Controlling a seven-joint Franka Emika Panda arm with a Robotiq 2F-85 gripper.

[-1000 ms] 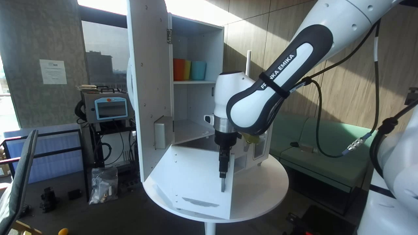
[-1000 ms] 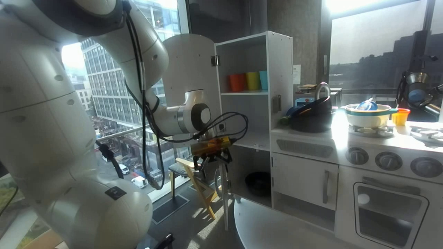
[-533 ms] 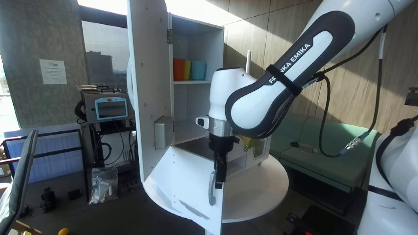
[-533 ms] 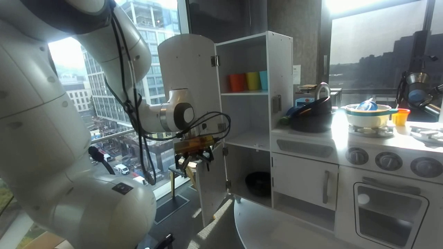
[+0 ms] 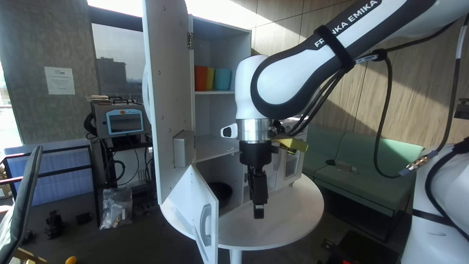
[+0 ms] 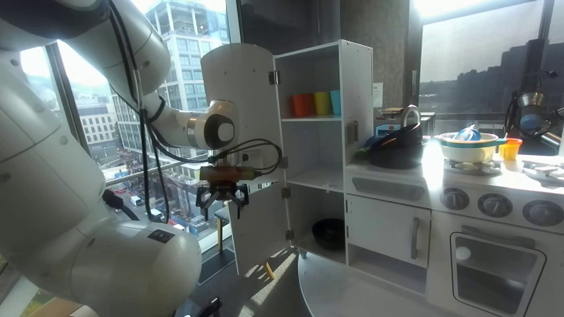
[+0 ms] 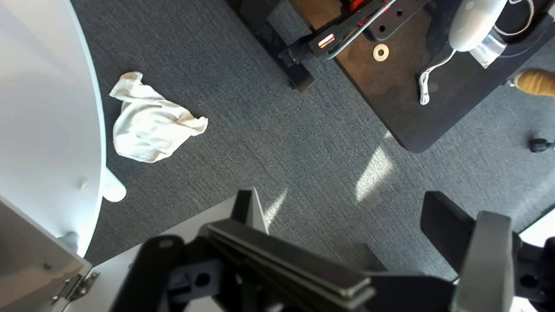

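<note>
Widely ajar, flat white lower cabinet door (image 5: 197, 196), curved grey handle (image 5: 203, 222), fingers (image 7: 485, 260) spread apart nearby.

In an exterior view, the arm (image 5: 311, 68) slants from two o'clock down to its wrist (image 5: 255, 130). The gripper (image 6: 222, 215) points to six o'clock, its fingers (image 7: 446, 234) wide apart at seven and four o'clock in the wrist view.
</note>
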